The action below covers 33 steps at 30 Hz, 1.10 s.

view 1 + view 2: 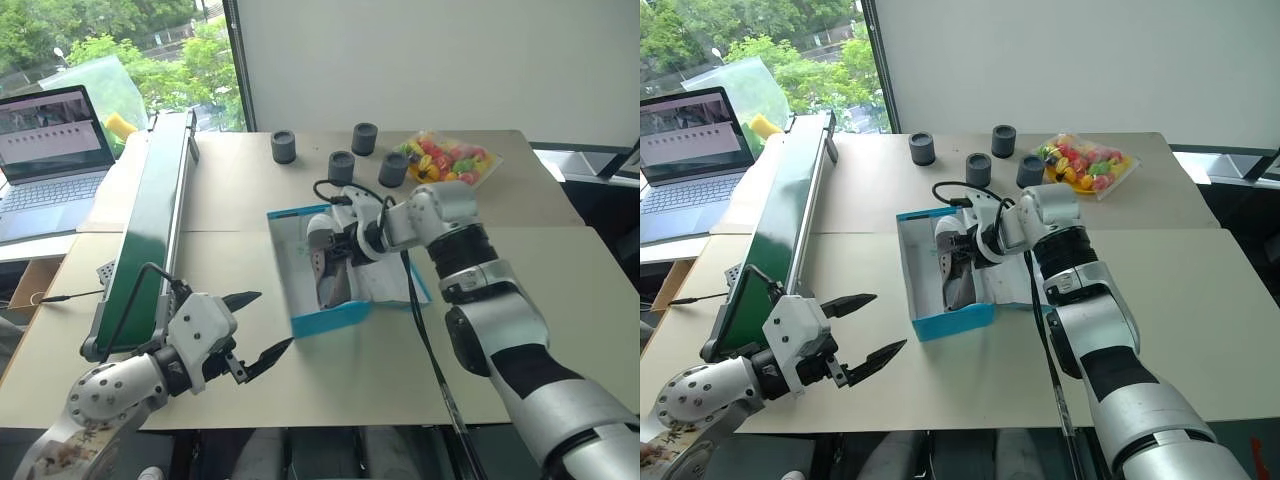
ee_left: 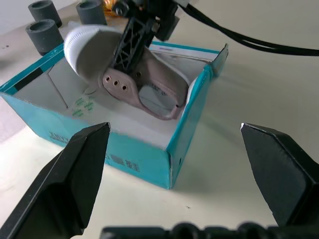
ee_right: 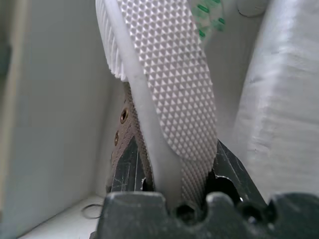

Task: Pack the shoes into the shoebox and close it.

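Observation:
The teal shoebox (image 1: 330, 320) stands open in the middle of the table, white inside. A grey-taupe shoe (image 1: 330, 278) with a thick white sole hangs tilted inside it, heel down, with my right gripper (image 1: 338, 252) shut on it. In the right wrist view the black fingers (image 3: 130, 172) clamp the shoe's studded sole (image 3: 169, 84) and its upper. My left gripper (image 1: 274, 320) is open and holds nothing, just left of the box's near corner. In the left wrist view its fingers (image 2: 75, 174) frame the box wall (image 2: 99, 149) and the shoe (image 2: 134, 82).
A long green conveyor (image 1: 150, 230) runs along the table's left side. Several grey cylinders (image 1: 341, 165) and a bag of coloured pieces (image 1: 450, 160) lie behind the box. A laptop (image 1: 50, 150) is at far left. A black cable (image 1: 430, 350) trails from my right arm.

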### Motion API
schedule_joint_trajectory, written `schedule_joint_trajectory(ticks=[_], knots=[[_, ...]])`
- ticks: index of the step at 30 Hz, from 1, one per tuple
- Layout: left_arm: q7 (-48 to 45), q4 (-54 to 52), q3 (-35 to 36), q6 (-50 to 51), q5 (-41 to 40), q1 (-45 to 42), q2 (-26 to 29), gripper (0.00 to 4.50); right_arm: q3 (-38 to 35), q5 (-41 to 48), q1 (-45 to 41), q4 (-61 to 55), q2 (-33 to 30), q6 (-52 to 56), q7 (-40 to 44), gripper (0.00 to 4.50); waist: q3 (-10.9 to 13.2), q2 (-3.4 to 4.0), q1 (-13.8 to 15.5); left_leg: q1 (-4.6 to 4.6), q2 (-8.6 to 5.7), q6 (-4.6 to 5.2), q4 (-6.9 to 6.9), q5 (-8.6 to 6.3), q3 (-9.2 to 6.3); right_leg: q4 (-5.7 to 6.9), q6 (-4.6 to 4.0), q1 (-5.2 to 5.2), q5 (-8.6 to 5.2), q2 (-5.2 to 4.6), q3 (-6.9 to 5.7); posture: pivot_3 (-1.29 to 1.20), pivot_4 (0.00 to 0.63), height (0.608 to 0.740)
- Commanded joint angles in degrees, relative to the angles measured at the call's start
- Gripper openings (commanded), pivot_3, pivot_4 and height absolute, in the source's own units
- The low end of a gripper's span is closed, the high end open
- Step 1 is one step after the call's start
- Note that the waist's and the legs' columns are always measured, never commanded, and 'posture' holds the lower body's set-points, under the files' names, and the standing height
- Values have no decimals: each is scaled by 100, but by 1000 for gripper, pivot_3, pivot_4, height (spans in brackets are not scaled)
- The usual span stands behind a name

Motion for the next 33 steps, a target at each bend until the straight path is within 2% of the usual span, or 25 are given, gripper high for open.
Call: schedule_joint_trajectory(ticks=[1,3,5,13,19,24,28,31,33], knots=[[144,-306,27,45,-87,37,-10,4489,126,-380,-310,357,94,-541,388,537,0,0,-5,0,0,0,0,0,1,0,0,-1,0,0,2,0,150,728],[181,-358,18,51,-73,98,-11,4489,131,-547,-396,585,149,-690,529,537,0,0,-4,0,0,-1,0,0,3,1,0,-3,1,1,6,0,150,728],[213,-392,24,47,-50,150,-8,4500,104,-659,-470,746,196,-767,639,1440,0,0,-7,0,2,-2,0,-1,4,1,-1,-5,1,3,8,0,150,728],[268,-379,59,2,-28,180,-18,4500,-134,-776,-759,700,369,-555,939,4012,0,0,3,3,12,-7,0,-4,10,1,-5,-5,4,12,12,0,150,728],[731,63,35,-187,354,-67,-345,4500,-876,-582,-1192,259,209,-371,743,4012,3,4,12,3,13,-7,0,-4,10,1,-7,-8,5,13,13,0,150,728],[1589,517,111,-282,862,-358,-948,4500,-1350,-648,-939,-471,-85,-545,357,4012,1,2,40,6,14,-10,0,-7,11,-4,-6,0,6,13,12,0,150,728],[3211,1095,643,-276,1412,-996,-2097,4500,-951,-468,528,-2930,-376,-1680,1164,4012,-3,-5,99,3,19,-8,8,-8,9,-3,-2,1,8,9,11,0,150,728],[4033,1395,1044,-54,1758,-1395,-2584,4500,-357,-373,2130,-4902,-646,-3020,2168,4012,-5,-9,100,-7,23,-7,17,-13,9,0,4,-3,11,13,11,0,150,728],[4155,1446,1227,20,1746,-1518,-2693,4500,-161,-369,2817,-5475,-682,-3497,2407,4012,-5,-9,62,-8,26,-11,16,-17,14,1,5,-10,12,14,21,0,150,728]])
